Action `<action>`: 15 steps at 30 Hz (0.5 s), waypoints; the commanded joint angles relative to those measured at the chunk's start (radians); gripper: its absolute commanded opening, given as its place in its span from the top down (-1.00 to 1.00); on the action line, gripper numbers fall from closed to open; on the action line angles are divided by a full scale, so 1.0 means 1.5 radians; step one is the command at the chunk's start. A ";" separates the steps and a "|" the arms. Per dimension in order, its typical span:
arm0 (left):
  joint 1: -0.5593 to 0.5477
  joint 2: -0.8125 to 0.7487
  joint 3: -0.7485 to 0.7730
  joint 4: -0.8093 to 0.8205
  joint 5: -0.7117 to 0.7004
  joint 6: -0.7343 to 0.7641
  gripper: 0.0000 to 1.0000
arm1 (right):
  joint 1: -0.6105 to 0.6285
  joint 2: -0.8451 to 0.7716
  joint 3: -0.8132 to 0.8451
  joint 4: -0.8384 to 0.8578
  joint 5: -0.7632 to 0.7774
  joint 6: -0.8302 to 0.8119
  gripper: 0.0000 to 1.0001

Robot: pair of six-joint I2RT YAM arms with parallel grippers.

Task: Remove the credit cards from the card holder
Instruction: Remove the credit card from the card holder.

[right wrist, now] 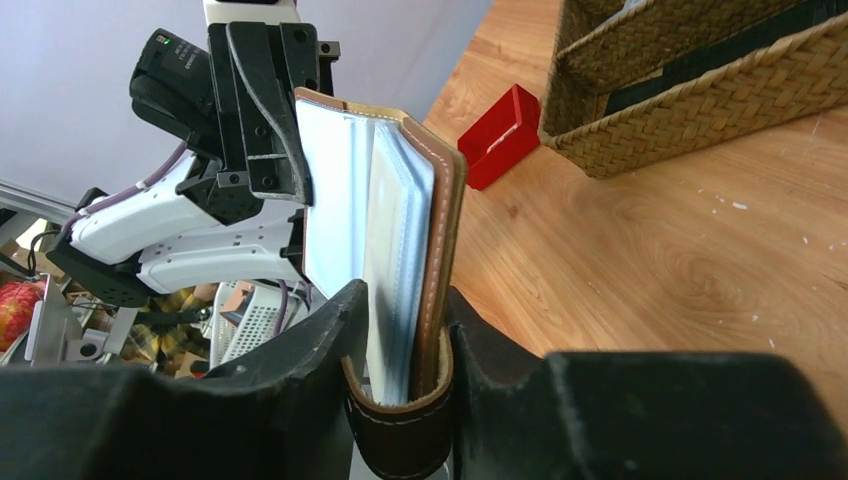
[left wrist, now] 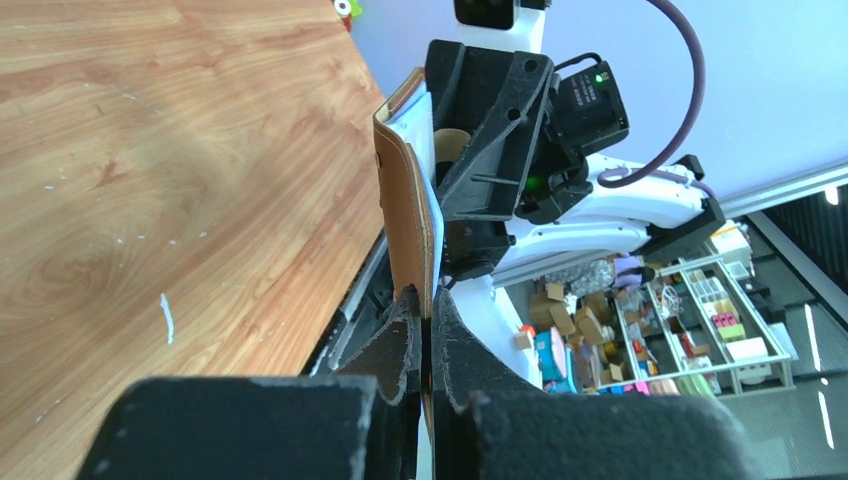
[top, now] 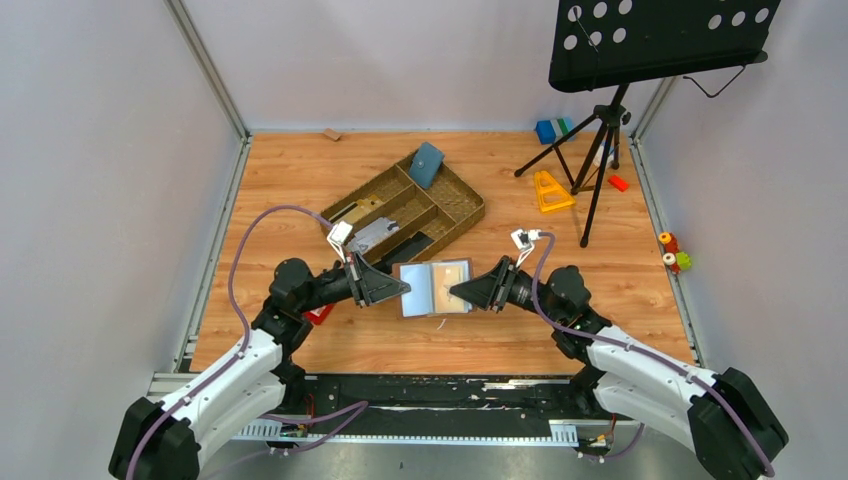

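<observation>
The brown card holder [top: 434,287] hangs open above the table's near middle, held between both grippers. My left gripper [top: 402,290] is shut on the edge of its left cover [left wrist: 408,210], fingertips [left wrist: 408,330] pinched on the leather. From the other side my right gripper [top: 458,292] grips the right cover [right wrist: 445,200] together with the clear sleeves [right wrist: 395,230]. Its fingers [right wrist: 350,310] press on the dark closing tab [right wrist: 400,440]. I cannot make out single credit cards in the shiny sleeves.
A woven compartment basket [top: 462,218] stands just behind the card holder, with a blue-teal pouch [top: 426,164] leaning on its far rim. A small red block [top: 320,315] lies under the left arm. A music stand's tripod [top: 600,130] and small toys [top: 550,190] occupy the back right.
</observation>
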State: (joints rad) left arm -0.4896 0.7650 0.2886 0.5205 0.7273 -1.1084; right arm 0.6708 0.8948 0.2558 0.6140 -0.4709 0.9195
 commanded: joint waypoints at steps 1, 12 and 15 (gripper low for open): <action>-0.003 -0.013 0.016 -0.029 -0.020 0.035 1.00 | -0.003 0.021 0.007 0.053 -0.016 0.009 0.40; -0.002 -0.025 0.052 -0.238 -0.098 0.144 0.69 | -0.003 0.006 -0.004 -0.023 0.010 -0.005 1.00; -0.003 -0.038 0.095 -0.391 -0.184 0.228 0.28 | -0.003 -0.011 0.002 -0.087 0.040 -0.035 1.00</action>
State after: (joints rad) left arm -0.4934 0.7414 0.3351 0.2066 0.6117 -0.9428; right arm 0.6708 0.9237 0.2546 0.5724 -0.4698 0.9283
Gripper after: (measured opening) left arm 0.251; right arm 0.133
